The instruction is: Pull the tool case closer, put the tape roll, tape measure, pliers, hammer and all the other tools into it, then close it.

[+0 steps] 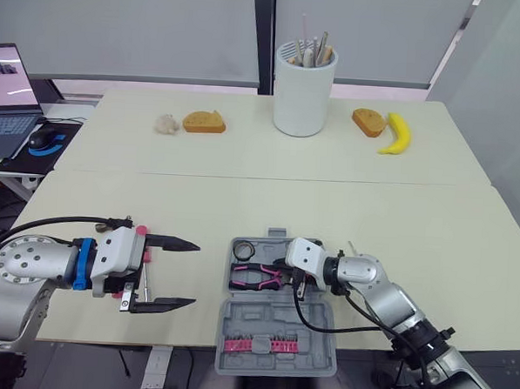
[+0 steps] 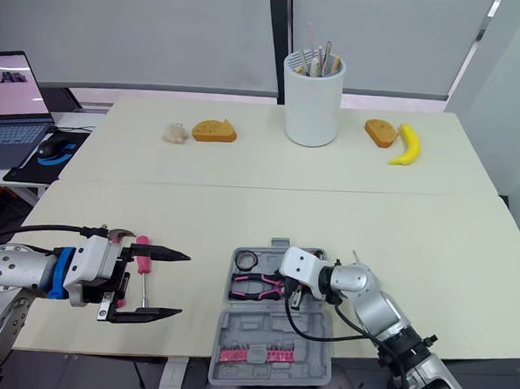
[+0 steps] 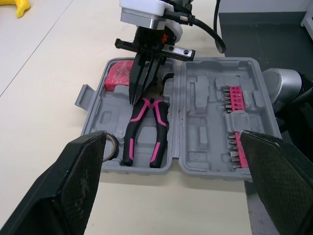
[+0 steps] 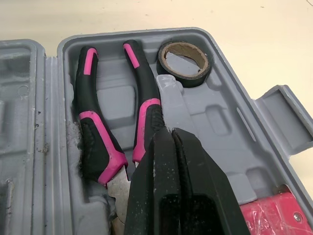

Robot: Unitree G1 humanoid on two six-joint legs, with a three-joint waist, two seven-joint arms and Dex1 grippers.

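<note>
The grey tool case (image 1: 316,326) lies open at the table's front edge, its lid towards me with a row of pink bits (image 1: 261,344). In its tray lie the pink-and-black pliers (image 4: 98,142), the tape roll (image 4: 185,56) and a red tape measure (image 3: 120,76). My right gripper (image 4: 171,133) is shut, its tips down at the pliers' head. My left gripper (image 2: 183,284) is open wide, left of the case and facing it. A pink-handled screwdriver (image 2: 142,264) lies on the table under its fingers.
At the table's far side stand a white utensil holder (image 1: 304,92), a bread slice (image 1: 203,122), a small white lump (image 1: 166,124), another bread piece (image 1: 368,122) and a banana (image 1: 396,134). A laptop (image 1: 8,94) sits off to the far left.
</note>
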